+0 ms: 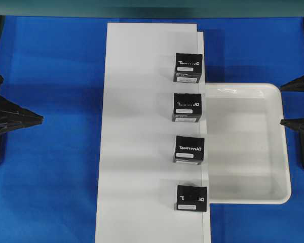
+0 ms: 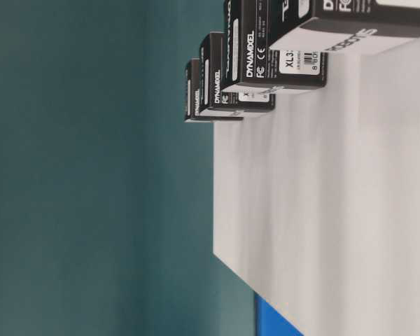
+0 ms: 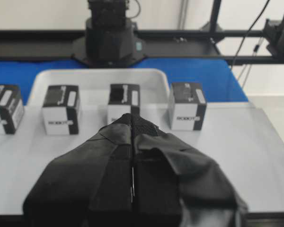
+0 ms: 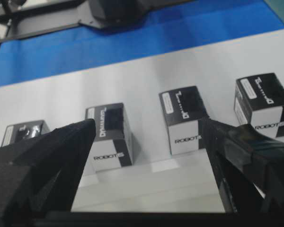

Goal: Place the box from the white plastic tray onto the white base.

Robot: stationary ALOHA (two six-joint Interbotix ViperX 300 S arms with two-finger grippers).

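Observation:
The box, black with a white label strip and white lettering on top, stands on the white base at its near right edge, just outside the white plastic tray. It is the rightmost box in the left wrist view. In the right wrist view it is the leftmost box, partly hidden by a finger. My left gripper is shut and empty, left of the base; it also shows in its wrist view. My right gripper is open and empty at the tray's right rim, and shows in its wrist view.
Three black boxes with "DYNAMIXEL" lettering stand in a row along the base's right edge, in line with the box. A blue table cover surrounds the base and tray. The table-level view shows the base with boxes on it.

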